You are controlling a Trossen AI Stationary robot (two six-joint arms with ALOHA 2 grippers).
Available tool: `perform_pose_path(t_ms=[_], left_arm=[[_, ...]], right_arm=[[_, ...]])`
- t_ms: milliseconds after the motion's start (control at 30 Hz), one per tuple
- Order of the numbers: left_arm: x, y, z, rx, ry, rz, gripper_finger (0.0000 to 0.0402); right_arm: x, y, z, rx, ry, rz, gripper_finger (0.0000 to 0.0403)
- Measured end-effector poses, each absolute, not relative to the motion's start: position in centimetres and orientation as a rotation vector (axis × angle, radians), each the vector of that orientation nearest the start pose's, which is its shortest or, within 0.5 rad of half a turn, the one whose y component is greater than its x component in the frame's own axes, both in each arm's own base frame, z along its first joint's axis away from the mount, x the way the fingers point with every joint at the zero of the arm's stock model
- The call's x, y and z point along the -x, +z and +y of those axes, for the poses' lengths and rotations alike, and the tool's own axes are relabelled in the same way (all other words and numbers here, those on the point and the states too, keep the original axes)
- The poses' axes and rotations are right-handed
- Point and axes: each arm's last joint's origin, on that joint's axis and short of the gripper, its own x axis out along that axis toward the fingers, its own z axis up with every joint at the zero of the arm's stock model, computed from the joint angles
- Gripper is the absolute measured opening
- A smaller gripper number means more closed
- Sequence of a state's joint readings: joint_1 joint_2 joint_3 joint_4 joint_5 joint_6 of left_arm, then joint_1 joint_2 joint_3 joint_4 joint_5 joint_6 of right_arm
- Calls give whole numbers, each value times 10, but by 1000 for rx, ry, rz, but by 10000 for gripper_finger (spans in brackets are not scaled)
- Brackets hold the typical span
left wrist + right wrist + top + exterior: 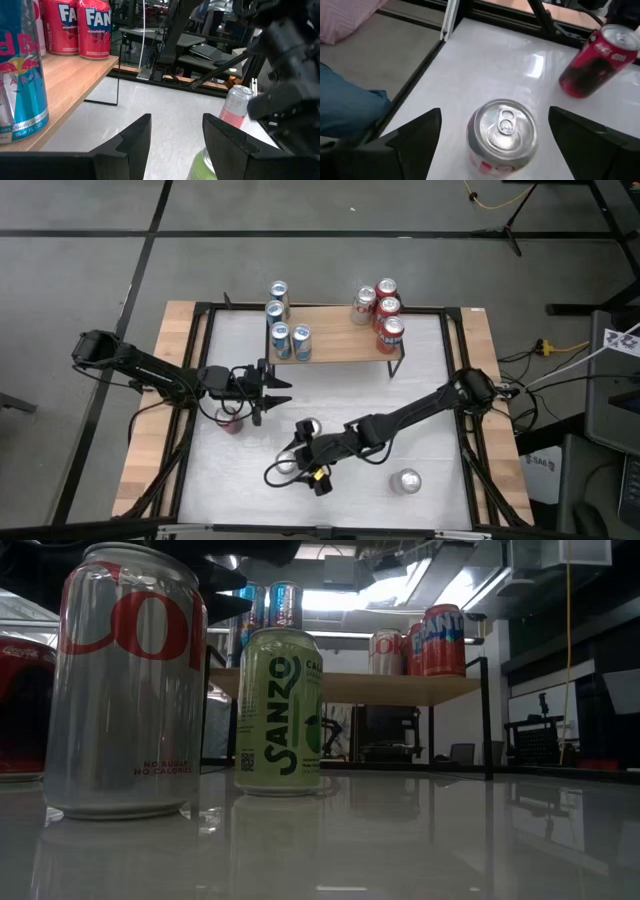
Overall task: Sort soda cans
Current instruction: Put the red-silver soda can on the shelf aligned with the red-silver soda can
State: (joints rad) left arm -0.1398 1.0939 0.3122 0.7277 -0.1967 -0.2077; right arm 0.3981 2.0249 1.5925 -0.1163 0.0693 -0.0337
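Silver-grey can [502, 131] is standing upright on the white worktop [430, 380], near its front. The right end effector [297, 463] is hovering directly over it, fingers spread wide to either side of the lid and not touching — nothing grasped yet. A pale green can [279, 711] is standing just beside it, top visible in the high view [307, 428]. A dark red can [594, 64] is waiting further left, close under the left arm. One more silver can [406, 481] is sitting apart toward the front right.

The left end effector [277, 392] is hanging released above the worktop, fingers parted and empty, pointing right, across the worktop in front of the wooden shelf [335, 340].

Progress, judging from the layout: the shelf is already carrying two groups — four blue-and-white cans [279, 314] at its left end, three red ones [385, 310] and a silver one at its right. Four cans are remaining on the worktop, so sorting is looking roughly two-thirds done. The silver-grey can under the right end effector appears to be next.
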Motion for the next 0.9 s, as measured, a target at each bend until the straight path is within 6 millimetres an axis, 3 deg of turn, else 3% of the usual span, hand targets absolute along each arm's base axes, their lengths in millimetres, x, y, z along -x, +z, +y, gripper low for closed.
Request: perform_pose_path(t_ms=[200, 533, 900], left_arm=[[-210, 203, -24, 199, 62, 50, 173], [-210, 203, -24, 200, 62, 50, 173], [-210, 202, -24, 200, 62, 54, 173]], right_arm=[[-435, 228, 180, 171, 313, 547, 358], [-436, 228, 179, 185, 263, 547, 358], [-443, 210, 182, 177, 275, 541, 358]])
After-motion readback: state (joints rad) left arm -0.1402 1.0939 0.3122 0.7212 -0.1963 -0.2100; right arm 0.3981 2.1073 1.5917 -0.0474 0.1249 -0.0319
